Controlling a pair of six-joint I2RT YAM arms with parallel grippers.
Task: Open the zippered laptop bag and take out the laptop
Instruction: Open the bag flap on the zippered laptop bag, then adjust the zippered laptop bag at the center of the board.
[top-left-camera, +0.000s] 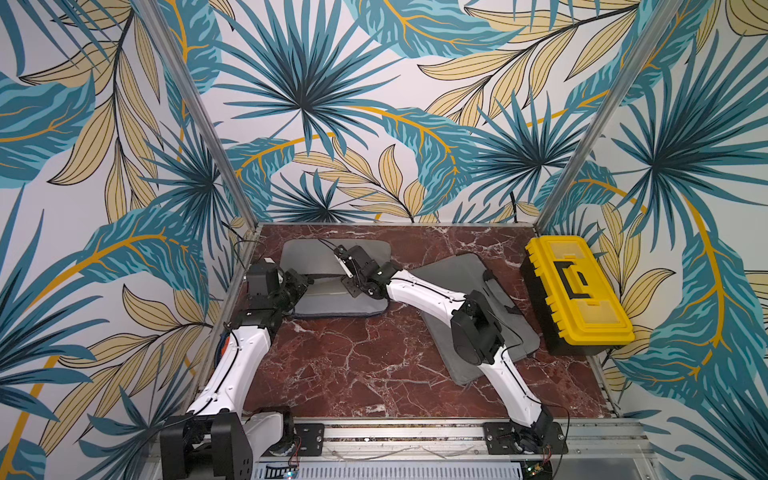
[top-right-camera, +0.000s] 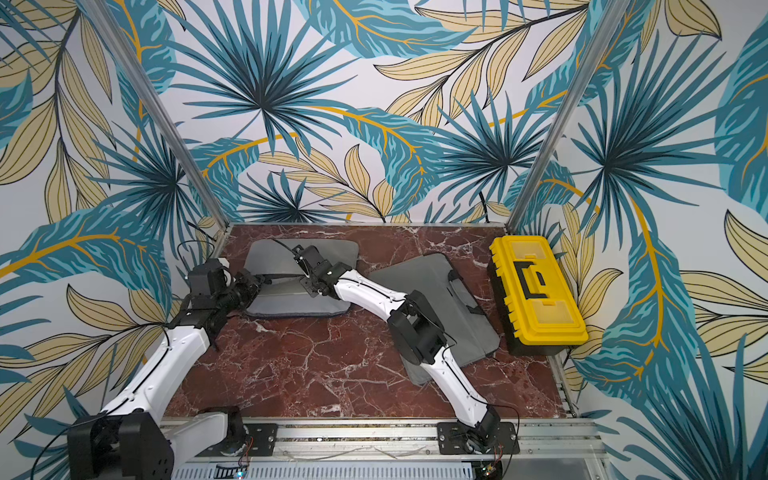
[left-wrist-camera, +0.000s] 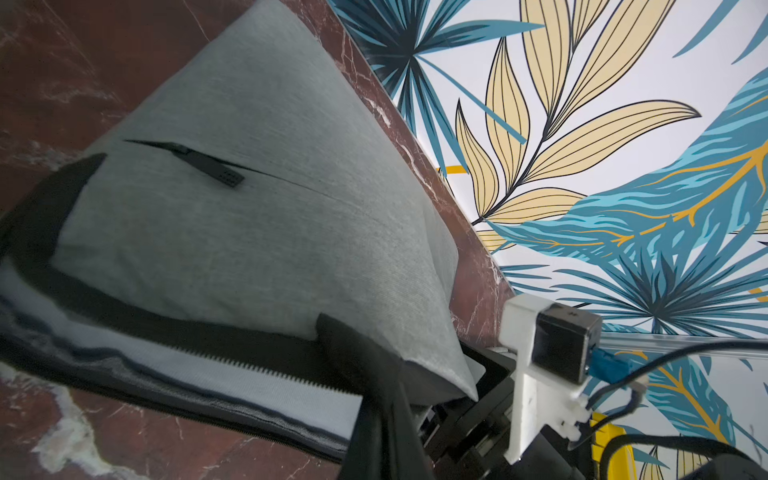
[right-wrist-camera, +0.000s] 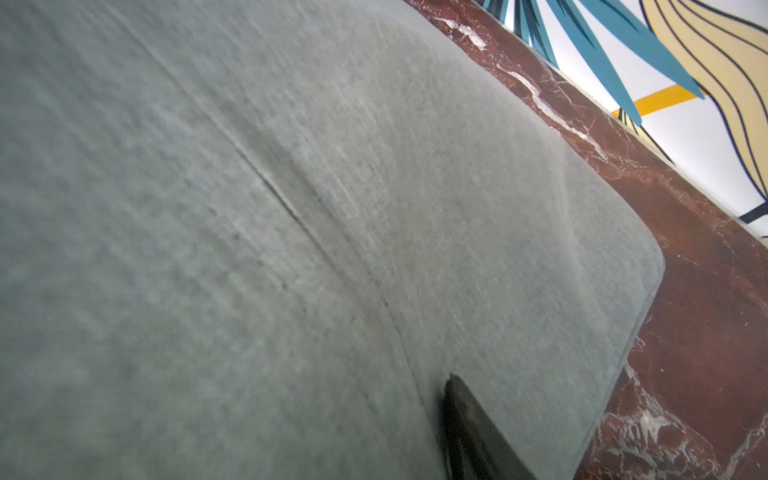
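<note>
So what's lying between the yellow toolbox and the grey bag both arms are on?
A second grey bag, flat on the table, with the right arm stretched across it. Both top views show it.

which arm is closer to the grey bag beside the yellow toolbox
Right. The right arm hangs directly over that bag, with its elbow above it. The left arm is well away, at the other bag.

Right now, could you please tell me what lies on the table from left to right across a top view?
In a top view: gray laptop bag → second gray bag → yellow toolbox.
</note>
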